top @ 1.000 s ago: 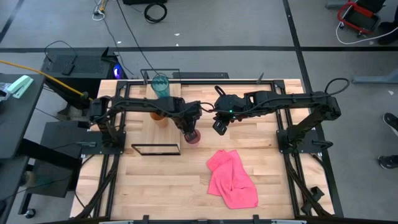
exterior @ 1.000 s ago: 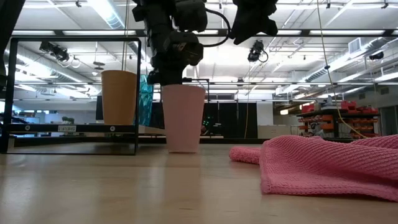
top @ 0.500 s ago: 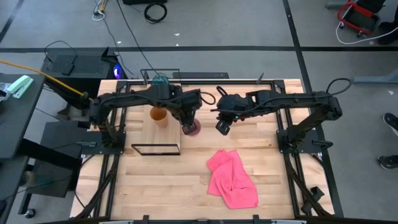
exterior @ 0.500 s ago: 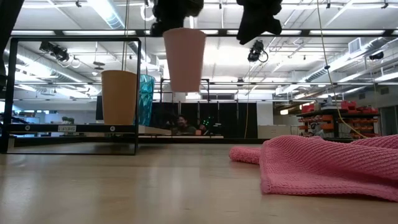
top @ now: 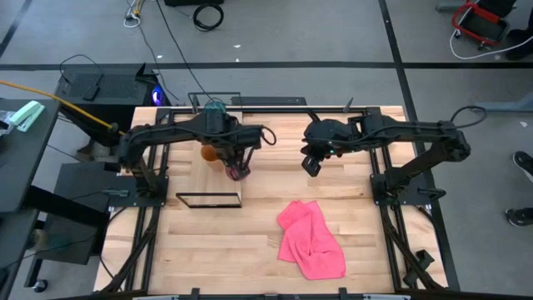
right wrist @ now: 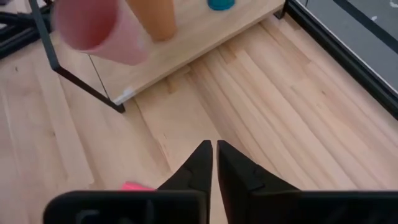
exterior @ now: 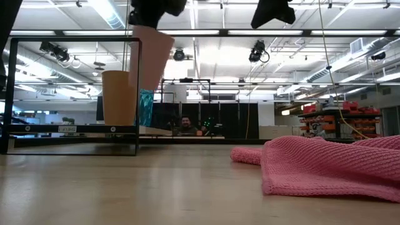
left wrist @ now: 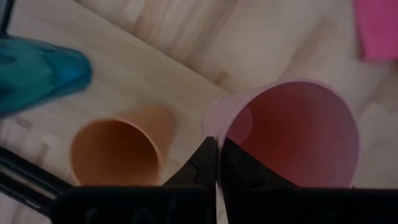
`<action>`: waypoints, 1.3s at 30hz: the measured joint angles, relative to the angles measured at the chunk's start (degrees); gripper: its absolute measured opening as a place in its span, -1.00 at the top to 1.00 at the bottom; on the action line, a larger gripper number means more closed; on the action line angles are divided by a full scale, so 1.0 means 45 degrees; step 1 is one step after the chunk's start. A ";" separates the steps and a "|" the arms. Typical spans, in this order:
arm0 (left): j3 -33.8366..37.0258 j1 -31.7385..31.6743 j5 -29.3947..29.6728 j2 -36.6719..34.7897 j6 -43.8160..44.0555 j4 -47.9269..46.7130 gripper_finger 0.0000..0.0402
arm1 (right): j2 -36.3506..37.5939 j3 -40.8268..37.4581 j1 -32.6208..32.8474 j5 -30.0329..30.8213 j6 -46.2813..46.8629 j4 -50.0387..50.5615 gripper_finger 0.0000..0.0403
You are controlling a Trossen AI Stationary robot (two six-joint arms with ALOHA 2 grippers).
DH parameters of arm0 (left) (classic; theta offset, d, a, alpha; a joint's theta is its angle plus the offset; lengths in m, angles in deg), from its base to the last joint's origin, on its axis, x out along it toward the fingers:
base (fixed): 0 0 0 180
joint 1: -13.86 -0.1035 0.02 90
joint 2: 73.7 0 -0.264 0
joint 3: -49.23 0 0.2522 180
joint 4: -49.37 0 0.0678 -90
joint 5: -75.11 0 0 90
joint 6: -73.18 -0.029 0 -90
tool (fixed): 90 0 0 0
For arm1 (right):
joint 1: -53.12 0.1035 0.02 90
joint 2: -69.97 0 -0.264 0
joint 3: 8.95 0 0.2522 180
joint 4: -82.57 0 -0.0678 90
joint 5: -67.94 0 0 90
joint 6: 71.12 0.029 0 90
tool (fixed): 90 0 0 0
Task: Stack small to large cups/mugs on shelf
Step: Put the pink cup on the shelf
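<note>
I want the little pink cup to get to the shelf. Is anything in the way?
Nothing visible blocks it. The left gripper holds the small pink plastic cup in the air beside the medium orange plastic cup on the light-wood shelf board. The tall translucent teal cup stands farther back.

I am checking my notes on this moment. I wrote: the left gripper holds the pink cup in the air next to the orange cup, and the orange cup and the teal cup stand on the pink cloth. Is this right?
Not quite. The left gripper does hold the pink cup in the air next to the orange cup, but the orange cup and the teal cup stand on the shelf, not on the pink cloth, which lies apart on the tabletop. The high view shows this.
</note>
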 joint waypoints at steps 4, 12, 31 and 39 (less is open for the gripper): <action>0.0000 0.0581 -0.0231 -0.0306 0.0347 -0.0003 0.96 | 0.0135 0.0000 0.0000 0.0010 -0.0032 0.0366 0.92; 0.0040 0.1308 0.0407 -0.1283 0.1530 0.0016 0.96 | 0.0176 0.0000 0.0000 0.0015 -0.0482 0.0546 0.98; 0.7943 0.0538 -0.0144 -0.6162 0.4696 0.2795 0.95 | 0.0118 0.0000 0.0000 0.0021 -0.0670 0.0304 0.96; 0.9602 0.0546 -0.0287 -0.6477 0.4698 0.4078 0.95 | 0.0069 0.0000 0.0000 0.0018 -0.0383 0.0268 0.97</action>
